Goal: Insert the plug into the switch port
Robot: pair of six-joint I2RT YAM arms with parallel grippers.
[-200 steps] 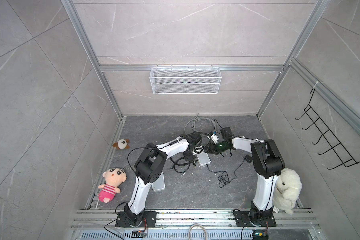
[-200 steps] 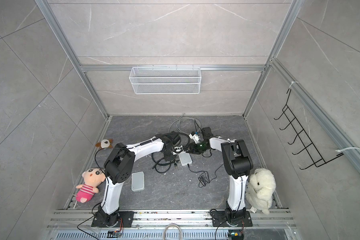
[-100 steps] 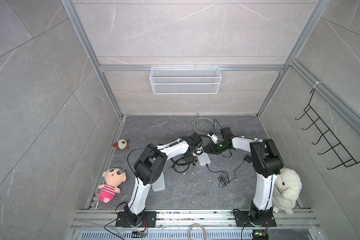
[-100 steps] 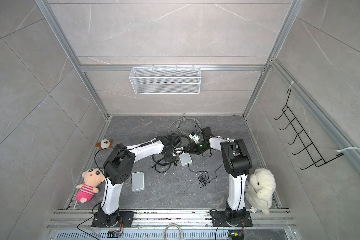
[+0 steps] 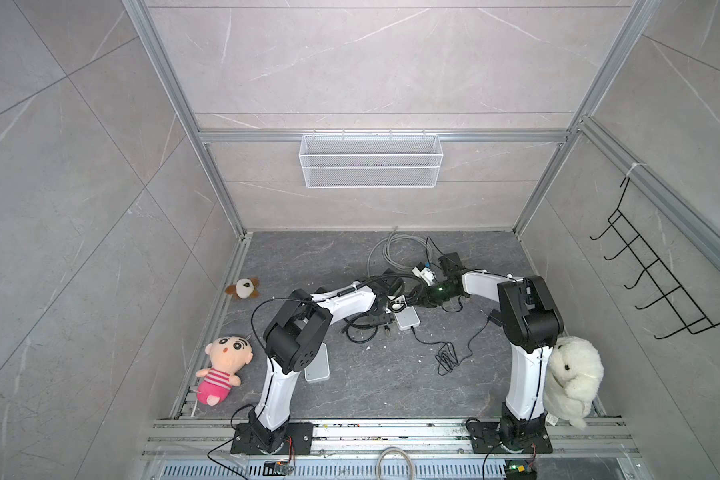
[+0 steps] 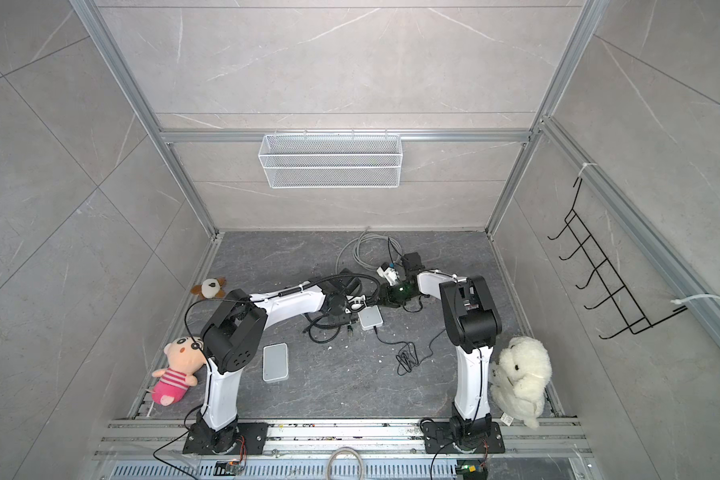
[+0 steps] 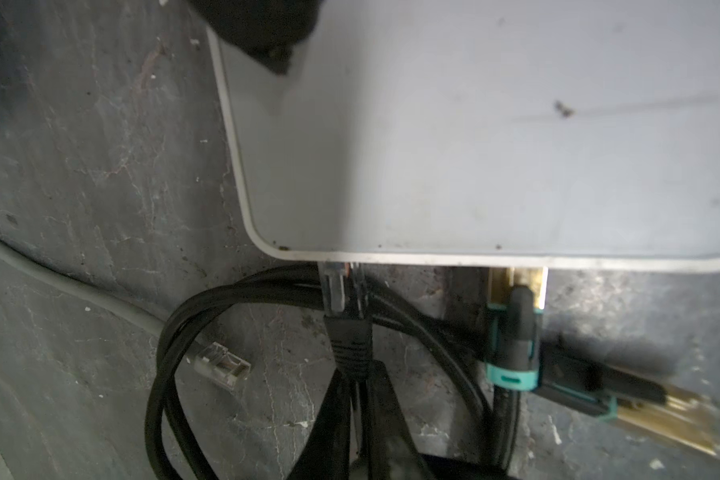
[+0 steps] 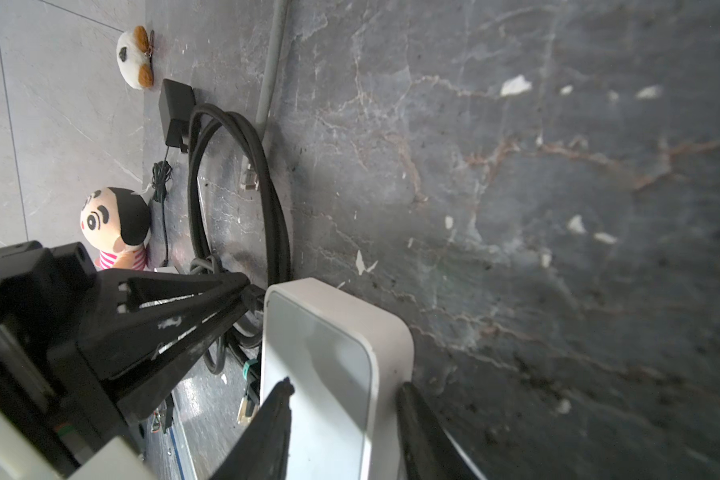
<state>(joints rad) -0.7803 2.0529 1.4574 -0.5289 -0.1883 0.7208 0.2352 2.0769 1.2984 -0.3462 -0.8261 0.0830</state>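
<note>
Left gripper (image 7: 356, 384) apparently pinches clear plug (image 7: 341, 291).

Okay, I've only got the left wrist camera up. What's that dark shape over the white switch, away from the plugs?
Observer: A finger of the right tool. The right wrist view shows its two fingers bracketing the switch, apparently steadying it.
Operator: Is my left tool actually closed on the black plug?
Observer: Seems so; from the right wrist view the left tool is pinched shut right at the switch's edge.
Operator: Anything else attached?
Observer: In both top views a thin black lead runs from the switch to a tangle on the floor.
</note>
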